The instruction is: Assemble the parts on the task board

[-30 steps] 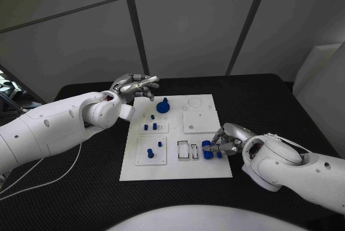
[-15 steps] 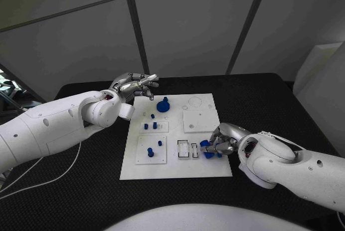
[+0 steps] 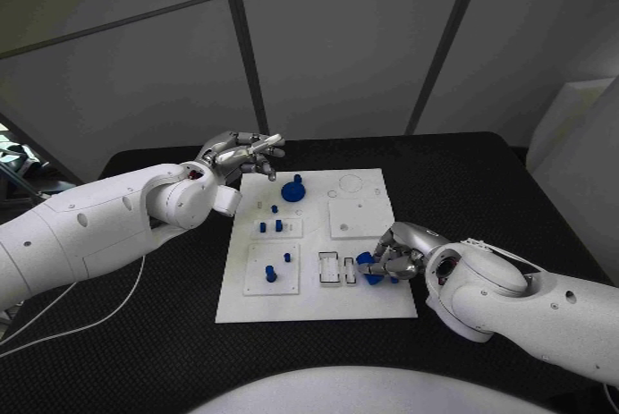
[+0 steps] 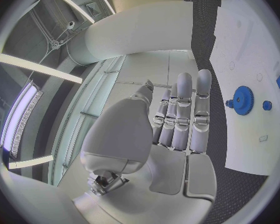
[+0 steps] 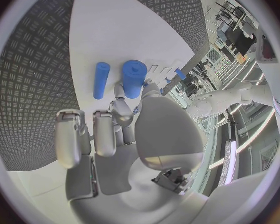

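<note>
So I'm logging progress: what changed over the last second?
The right hand crept left along the board's near right corner, closing on the thick blue cylinder; whether it grips it is unclear. The left hand hovers as before, holding nothing; the gear and pegs stayed put.

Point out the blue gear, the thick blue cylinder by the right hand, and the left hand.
blue gear (image 3: pixel 292 192), head view, on its toothed disc.
thick blue cylinder (image 5: pixel 134 78), right wrist view, on its side wall.
left hand (image 3: pixel 241 152), head view, on the middle of the hand.
</note>
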You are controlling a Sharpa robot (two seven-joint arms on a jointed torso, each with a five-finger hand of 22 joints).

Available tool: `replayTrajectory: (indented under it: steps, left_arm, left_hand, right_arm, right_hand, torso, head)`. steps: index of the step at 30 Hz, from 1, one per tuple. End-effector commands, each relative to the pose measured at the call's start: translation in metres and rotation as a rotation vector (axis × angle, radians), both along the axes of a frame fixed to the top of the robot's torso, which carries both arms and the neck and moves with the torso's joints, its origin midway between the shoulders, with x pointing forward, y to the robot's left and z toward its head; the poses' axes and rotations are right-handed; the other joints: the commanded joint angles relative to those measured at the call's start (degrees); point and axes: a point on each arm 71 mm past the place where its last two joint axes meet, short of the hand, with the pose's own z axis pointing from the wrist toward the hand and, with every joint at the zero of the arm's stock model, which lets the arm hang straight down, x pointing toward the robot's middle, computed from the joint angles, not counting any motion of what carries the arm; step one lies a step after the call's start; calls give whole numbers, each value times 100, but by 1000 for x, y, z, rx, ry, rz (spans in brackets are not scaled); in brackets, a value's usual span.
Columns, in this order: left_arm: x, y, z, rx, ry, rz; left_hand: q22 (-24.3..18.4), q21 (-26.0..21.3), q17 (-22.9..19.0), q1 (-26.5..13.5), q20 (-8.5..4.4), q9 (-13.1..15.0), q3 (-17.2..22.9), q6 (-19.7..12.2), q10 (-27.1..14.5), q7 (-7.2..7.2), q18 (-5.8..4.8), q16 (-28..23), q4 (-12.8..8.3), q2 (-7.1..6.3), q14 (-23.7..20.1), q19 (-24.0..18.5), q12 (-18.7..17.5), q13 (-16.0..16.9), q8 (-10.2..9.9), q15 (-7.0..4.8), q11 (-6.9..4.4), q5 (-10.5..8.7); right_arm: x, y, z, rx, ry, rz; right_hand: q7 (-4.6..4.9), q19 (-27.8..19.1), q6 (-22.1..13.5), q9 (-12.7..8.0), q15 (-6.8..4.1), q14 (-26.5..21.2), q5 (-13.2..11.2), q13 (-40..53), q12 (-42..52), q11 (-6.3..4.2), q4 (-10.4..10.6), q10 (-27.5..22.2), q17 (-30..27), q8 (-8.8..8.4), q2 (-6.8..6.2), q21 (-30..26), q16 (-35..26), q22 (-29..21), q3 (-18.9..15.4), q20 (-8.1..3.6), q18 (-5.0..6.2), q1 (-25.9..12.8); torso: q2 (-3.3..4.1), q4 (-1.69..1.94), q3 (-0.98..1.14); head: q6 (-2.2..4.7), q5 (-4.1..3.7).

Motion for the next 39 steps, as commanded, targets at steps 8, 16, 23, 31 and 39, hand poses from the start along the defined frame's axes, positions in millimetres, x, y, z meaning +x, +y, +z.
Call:
replayTrajectory:
  steps: [8,16,23,31,39]
  left_arm:
    - [1,-2,1,-6,-2,-2]
    - [1,-3,2,-7,-6,1]
    - [1,-4,2,-8,-7,2]
    - [0,-6,2,-10,-6,-4]
    - [0,-6,2,-10,-6,-5]
  left_hand:
    - [-9,-24,-8,-8,20,0,-17,-40,-41,0,235,-23,27,46,-20,17,22,6,24,39,5,9]
    - [-11,-25,-9,-6,20,-1,-20,-42,-44,0,235,-22,27,48,-20,18,25,6,25,39,5,9]
    - [-11,-25,-9,-6,20,-1,-20,-42,-44,0,235,-22,27,48,-20,18,25,6,25,39,5,9]
    - [-11,-25,-9,-6,20,-1,-20,-42,-44,0,235,-22,27,48,-20,18,25,6,25,39,5,9]
    - [-11,-25,-9,-6,20,-1,-20,-42,-44,0,235,-22,27,48,-20,18,25,6,25,39,5,9]
  right_arm:
    - [-11,7,12,176,-21,-58]
    - [-12,12,17,188,-44,-32]
    - [-10,26,15,173,-21,16]
    - [-6,43,9,154,-1,55]
    - [-1,52,6,124,1,76]
  right_hand:
    - [-15,415,38,80,-56,347,159,66,40,-9,-1,70,34,52,101,27,43,1324,-127,-57,-113,-159]
    - [-18,414,36,93,-58,346,194,-21,-52,-11,-1,31,32,54,120,26,42,1324,-145,-59,-113,-177]
    - [-22,416,35,126,-61,346,181,-24,-90,-13,5,34,38,60,188,27,43,1326,-198,-63,-113,-277]
    - [-44,413,73,195,-70,344,12,-11,-133,-28,0,46,27,102,282,25,36,1324,-293,-69,-112,-422]
    - [-51,402,88,217,-75,338,-39,-33,-173,-34,-1,33,1,117,294,13,23,1313,-317,-73,-108,-437]
  torso:
    - [-2,14,-2]
    - [1,18,5]
    - [8,21,-3]
    - [10,21,-4]
    - [11,7,-5]
  head:
    - [37,21]
    - [70,69]
    - [69,90]
    - [61,134]
    - [49,184]
